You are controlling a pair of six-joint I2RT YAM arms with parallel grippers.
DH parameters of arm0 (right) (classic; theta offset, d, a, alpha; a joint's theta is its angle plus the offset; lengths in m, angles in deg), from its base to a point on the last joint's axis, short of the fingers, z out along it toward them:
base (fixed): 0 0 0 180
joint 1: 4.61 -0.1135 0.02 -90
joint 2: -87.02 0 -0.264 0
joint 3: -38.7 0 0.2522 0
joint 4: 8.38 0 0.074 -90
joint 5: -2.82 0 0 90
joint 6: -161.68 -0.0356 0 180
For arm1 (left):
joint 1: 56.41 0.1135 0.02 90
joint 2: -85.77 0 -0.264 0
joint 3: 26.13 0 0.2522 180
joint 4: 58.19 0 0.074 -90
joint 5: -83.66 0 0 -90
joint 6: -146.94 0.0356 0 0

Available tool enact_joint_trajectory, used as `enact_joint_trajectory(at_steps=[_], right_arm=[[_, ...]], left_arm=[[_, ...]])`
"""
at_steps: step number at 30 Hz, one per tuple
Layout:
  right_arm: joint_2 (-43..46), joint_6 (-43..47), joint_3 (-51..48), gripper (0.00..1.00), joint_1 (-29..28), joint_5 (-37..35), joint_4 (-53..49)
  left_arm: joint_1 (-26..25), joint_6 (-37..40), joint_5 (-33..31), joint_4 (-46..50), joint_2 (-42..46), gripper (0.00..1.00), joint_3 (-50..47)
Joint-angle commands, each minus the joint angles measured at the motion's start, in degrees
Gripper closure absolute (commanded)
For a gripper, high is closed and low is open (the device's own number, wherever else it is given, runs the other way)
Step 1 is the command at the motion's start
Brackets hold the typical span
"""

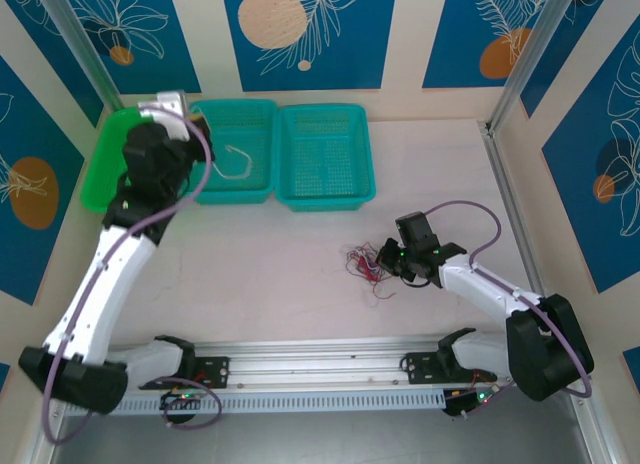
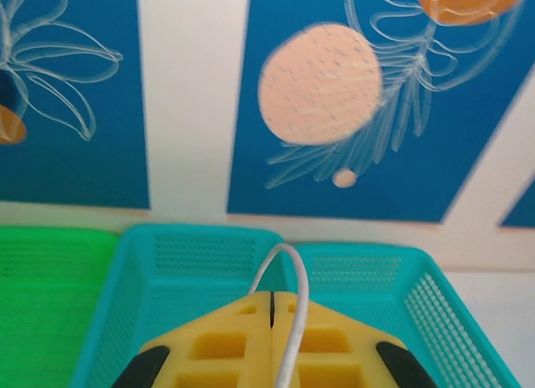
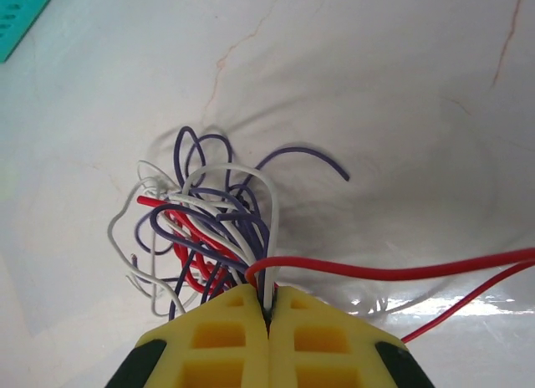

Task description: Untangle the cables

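Tangled red, white, apparently purple cables [image 3: 209, 229]

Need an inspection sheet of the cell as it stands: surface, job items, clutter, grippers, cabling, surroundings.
surface: pale table with faint hairline marks.
job's things: tangle of red, white and dark wires on the table at the right arm's tip. One white cable is apart from it, over the middle teal basket.
clutter: nothing seen.
grippers: left gripper shut, the white cable looping out of its tips. Right gripper shut on strands of the tangle.
cables: lilac arm cords run along both arms.
surroundings: green basket and second teal basket at the far edge, blue patterned walls.
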Motion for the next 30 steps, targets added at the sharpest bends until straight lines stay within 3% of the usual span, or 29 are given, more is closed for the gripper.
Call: enact_joint_trajectory(at_steps=[1,7,11,16,17,20,22,24,30], right_arm=[[4.0,-1.5,-0.5,1.00,-0.7,-1.3,-1.4],[10.1,-2.6,-2.7,1.00,-1.0,-3.2,-3.4],[12.5,-2.8,-3.1,1.00,-1.1,-4.0,-4.6],[14.4,-3.5,-4.0,1.00,-1.1,-3.8,-5.8],[14.9,-3.4,-4.1,1.00,-1.1,-4.0,-6.3],[16.8,-3.4,-4.7,1.00,-1.1,-5.2,-7.2],[17.6,-3.9,-5.4,1.00,-1.1,-6.1,-6.6],[17.7,-4.1,-6.0,1.00,-1.0,-6.3,-5.2],[15.3,-2.0,-4.5,1.00,-1.1,-5.3,-4.5]], left_arm=[[4.9,2.8,-0.2,4.5,-7.6,1.00,9.2],[13.7,-2.1,-0.7,8.0,-21.1,1.00,20.7],[18.6,-7.3,3.2,11.3,-29.2,1.00,24.3],[23.5,-8.3,0.6,15.6,-37.0,1.00,25.9],[24.4,-8.3,-0.8,17.2,-38.3,0.98,26.3],[26.1,-8.1,-0.1,18.7,-39.8,0.59,25.6],[26.1,-7.8,2.7,18.7,-39.4,0.41,25.0],[26.1,-10.0,5.0,19.3,-38.4,0.35,24.3],[25.8,-18.8,11.4,14.6,-29.9,0.35,15.3]])
